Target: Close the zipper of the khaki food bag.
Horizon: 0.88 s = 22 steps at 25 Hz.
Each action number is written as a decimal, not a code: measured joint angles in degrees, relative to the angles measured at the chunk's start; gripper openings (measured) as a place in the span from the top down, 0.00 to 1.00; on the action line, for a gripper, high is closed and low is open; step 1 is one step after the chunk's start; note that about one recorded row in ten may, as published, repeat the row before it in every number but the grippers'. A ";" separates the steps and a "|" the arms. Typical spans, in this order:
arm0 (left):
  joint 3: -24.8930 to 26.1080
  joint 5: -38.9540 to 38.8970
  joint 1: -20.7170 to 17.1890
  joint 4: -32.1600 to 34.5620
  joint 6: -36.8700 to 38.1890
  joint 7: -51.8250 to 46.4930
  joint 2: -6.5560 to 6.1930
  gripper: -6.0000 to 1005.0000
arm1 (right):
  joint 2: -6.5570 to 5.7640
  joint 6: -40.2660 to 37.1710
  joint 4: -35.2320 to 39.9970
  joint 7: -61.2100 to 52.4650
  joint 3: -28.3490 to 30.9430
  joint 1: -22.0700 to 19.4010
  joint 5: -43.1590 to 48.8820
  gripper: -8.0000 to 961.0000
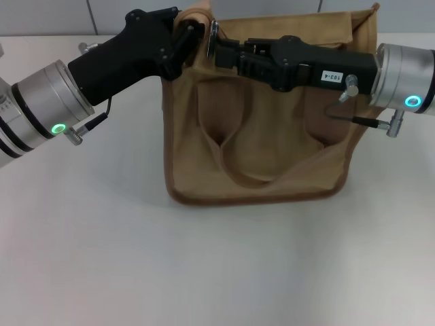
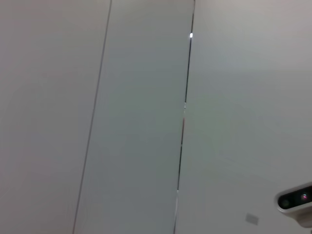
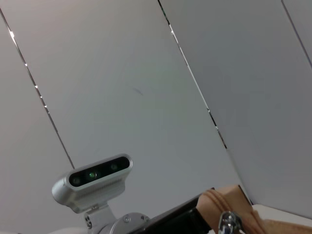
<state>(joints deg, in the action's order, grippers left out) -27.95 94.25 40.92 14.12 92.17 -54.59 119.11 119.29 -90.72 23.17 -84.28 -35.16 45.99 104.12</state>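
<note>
The khaki food bag (image 1: 272,136) stands upright on the white table, its strap handle hanging down the front. My left gripper (image 1: 189,34) is at the bag's top left corner, shut on the fabric there. From the right, my right gripper (image 1: 219,49) reaches across the top seam and is part open at the zipper's silver slider and pull (image 1: 213,39) near the left end. The arm hides the zipper track. In the right wrist view a fold of the bag (image 3: 229,202) and the metal pull (image 3: 228,223) show at the edge.
White table (image 1: 204,272) stretches in front of and beside the bag. Grey wall panels (image 2: 146,122) stand behind. The left arm's wrist camera (image 3: 92,181) shows in the right wrist view, close to the bag's corner.
</note>
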 joint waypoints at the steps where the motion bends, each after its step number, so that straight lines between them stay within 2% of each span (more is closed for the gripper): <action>1: 0.00 -0.17 -0.07 0.01 -0.03 0.00 0.00 0.99 | -0.04 -0.44 0.36 0.00 0.00 -0.37 0.00 0.76; 8: -0.06 -0.28 -0.12 -0.17 -0.28 -0.05 -0.02 0.99 | -0.02 -2.06 0.76 0.00 0.00 -0.42 0.00 0.76; 22: -0.13 -0.40 1.57 -3.66 0.61 0.51 0.02 0.99 | 0.24 0.39 -0.45 0.09 -1.41 1.20 -0.03 0.77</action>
<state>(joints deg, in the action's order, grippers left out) -28.08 93.86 42.50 10.46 92.78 -54.08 119.14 119.53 -90.33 22.73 -84.20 -36.56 47.19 104.09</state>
